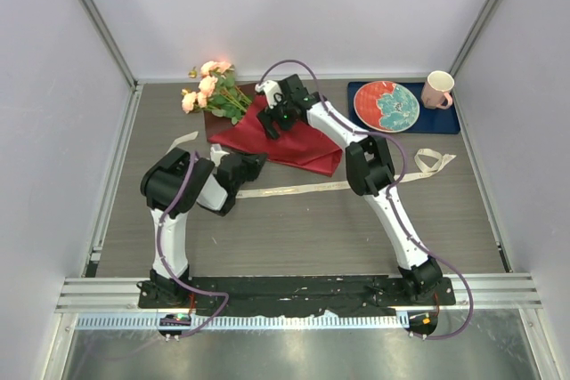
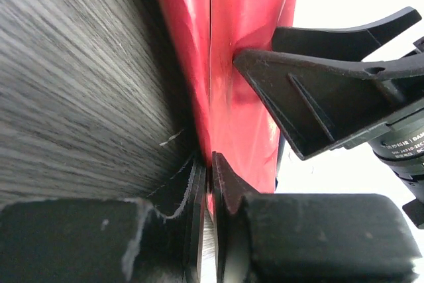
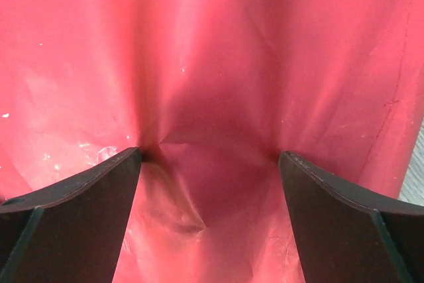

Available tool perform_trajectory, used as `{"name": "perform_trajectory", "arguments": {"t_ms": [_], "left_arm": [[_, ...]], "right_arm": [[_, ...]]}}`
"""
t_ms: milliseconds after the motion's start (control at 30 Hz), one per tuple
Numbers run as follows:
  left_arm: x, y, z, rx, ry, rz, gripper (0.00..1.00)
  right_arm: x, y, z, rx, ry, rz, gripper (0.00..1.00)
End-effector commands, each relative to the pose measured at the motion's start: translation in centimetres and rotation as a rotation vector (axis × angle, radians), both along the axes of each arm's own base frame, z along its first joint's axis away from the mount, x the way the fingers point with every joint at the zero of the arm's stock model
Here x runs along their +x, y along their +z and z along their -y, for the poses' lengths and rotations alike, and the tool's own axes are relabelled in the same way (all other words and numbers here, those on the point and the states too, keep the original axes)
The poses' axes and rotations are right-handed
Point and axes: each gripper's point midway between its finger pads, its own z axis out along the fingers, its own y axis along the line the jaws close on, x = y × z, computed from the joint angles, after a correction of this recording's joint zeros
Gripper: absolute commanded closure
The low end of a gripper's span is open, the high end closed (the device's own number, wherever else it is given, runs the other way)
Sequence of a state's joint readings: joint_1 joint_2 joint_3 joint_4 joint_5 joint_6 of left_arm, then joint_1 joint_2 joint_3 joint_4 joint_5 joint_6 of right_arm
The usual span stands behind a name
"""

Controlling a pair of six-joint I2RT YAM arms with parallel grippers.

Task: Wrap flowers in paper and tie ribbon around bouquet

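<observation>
grey wood-grain table (image 1: 294,238), paper (image 1: 298,144) folded at centre-top of the top view, flowers (image 1: 214,91) at its upper-left end with stems apparently tucked under the fold, ribbon (image 1: 303,188) lying flat just below it. left gripper (image 2: 211,164) nearly closed, pinching the paper's lower-left edge. right gripper (image 3: 209,157) spread wide, both tips pressed into the paper, gripping nothing.

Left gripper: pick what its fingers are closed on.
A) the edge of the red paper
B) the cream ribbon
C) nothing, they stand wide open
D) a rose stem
A: in the left wrist view the left gripper has its fingers almost together, with the thin edge of the paper pinched between them.
</observation>
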State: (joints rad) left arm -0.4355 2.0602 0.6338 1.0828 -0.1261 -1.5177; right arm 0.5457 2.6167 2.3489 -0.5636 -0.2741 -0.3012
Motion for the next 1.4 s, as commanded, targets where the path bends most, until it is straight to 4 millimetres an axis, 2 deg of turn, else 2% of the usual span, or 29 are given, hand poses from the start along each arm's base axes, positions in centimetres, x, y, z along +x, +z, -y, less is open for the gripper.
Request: {"name": "perform_trajectory", "arguments": {"t_ms": [0, 67, 100, 167, 300, 367, 433, 467, 567, 600, 633, 733, 767, 800, 833, 867, 933, 967, 1000, 1033, 1067, 1100, 1300, 1333, 1367], "left_arm": [[-1.7, -4.2, -1.0, 0.069, -0.017, -0.122, 0.88], [-1.7, -4.1, -0.9, 0.066, -0.023, -0.123, 0.88], [-1.5, -4.1, -1.0, 0.066, -0.022, -0.121, 0.88], [-1.5, -4.0, -1.0, 0.063, -0.022, -0.123, 0.88], [-1.0, -3.7, -1.2, 0.048, -0.020, -0.120, 0.88], [-0.6, -3.5, -1.4, 0.039, -0.020, -0.117, 0.89], [-0.4, -3.2, -1.1, 0.032, -0.039, -0.118, 0.87], [-0.3, -3.2, -1.3, 0.035, -0.040, -0.125, 0.85], [-0.3, -1.8, -1.7, 0.042, -0.051, -0.105, 0.74], [-0.7, -1.7, -1.9, 0.045, -0.054, -0.109, 0.66], [-0.5, 0.0, -2.0, 0.037, -0.056, -0.074, 0.62], [-1.9, 1.6, -2.4, 0.033, -0.120, -0.069, 0.55], [-2.1, 3.6, -2.8, 0.029, -0.122, -0.043, 0.54], [-3.0, 3.9, -3.2, 0.052, -0.137, -0.038, 0.52], [-3.5, 4.5, -3.4, 0.060, -0.146, -0.030, 0.49], [-4.2, 6.5, -3.7, 0.069, -0.163, -0.011, 0.48], [-5.6, 7.3, -4.3, 0.133, -0.202, -0.015, 0.43], [-6.8, 6.7, -4.8, 0.164, -0.219, -0.076, 0.42], [-7.2, 9.3, -5.0, 0.178, -0.222, -0.018, 0.41], [-7.8, 9.8, -5.3, 0.222, -0.239, -0.004, 0.40], [-8.8, 9.4, -5.7, 0.249, -0.250, -0.045, 0.40], [-9.2, 11.6, -6.0, 0.265, -0.244, 0.010, 0.39], [-12.2, 13.8, -8.0, 0.376, -0.246, 0.010, 0.36], [-12.5, 14.6, -8.2, 0.380, -0.242, 0.032, 0.35], [-13.0, 14.5, -8.4, 0.398, -0.250, 0.014, 0.35]], "right_arm": [[-3.8, -7.2, 2.1, -0.158, -0.011, -0.187, 0.20], [-4.6, -8.6, 2.6, -0.186, -0.010, -0.218, 0.32], [-5.2, -9.1, 2.7, -0.214, -0.002, -0.224, 0.41], [-5.6, -9.5, 3.0, -0.251, 0.009, -0.221, 0.44], [-5.1, -8.8, 3.0, -0.307, 0.026, -0.162, 0.77], [-4.8, -8.5, 2.8, -0.354, 0.029, -0.103, 1.00], [-4.3, -7.9, 2.7, -0.383, 0.026, -0.055, 1.00], [-4.1, -7.2, 1.9, -0.369, 0.031, -0.033, 1.00], [-2.1, -4.9, 1.9, -0.364, -0.052, 0.052, 1.00], [-1.6, -3.2, 1.7, -0.342, -0.072, 0.080, 1.00], [-1.3, -2.1, 1.5, -0.320, -0.093, 0.094, 1.00], [-0.4, 2.1, 0.8, -0.250, -0.125, 0.154, 1.00], [-0.4, 3.3, 0.6, -0.230, -0.141, 0.161, 1.00], [-0.3, 4.1, 0.7, -0.222, -0.151, 0.165, 1.00], [-0.4, 5.3, 0.6, -0.207, -0.161, 0.170, 1.00], [-0.7, 6.1, 0.7, -0.193, -0.181, 0.156, 1.00], [-1.1, 7.0, 0.8, -0.176, -0.202, 0.139, 1.00], [-1.5, 7.8, 0.9, -0.168, -0.207, 0.128, 1.00], [-1.8, 8.3, 0.9, -0.151, -0.226, 0.113, 1.00], [-2.2, 8.5, 0.9, -0.147, -0.232, 0.104, 1.00], [-2.5, 9.1, 1.1, -0.140, -0.242, 0.094, 1.00], [-2.7, 9.4, 1.1, -0.126, -0.259, 0.085, 1.00], [-4.0, 12.3, 1.1, -0.061, -0.332, 0.030, 1.00], [-4.3, 12.6, 1.3, -0.060, -0.358, 0.020, 1.00], [-5.4, 12.0, 1.4, -0.071, -0.379, -0.021, 1.00]]}}
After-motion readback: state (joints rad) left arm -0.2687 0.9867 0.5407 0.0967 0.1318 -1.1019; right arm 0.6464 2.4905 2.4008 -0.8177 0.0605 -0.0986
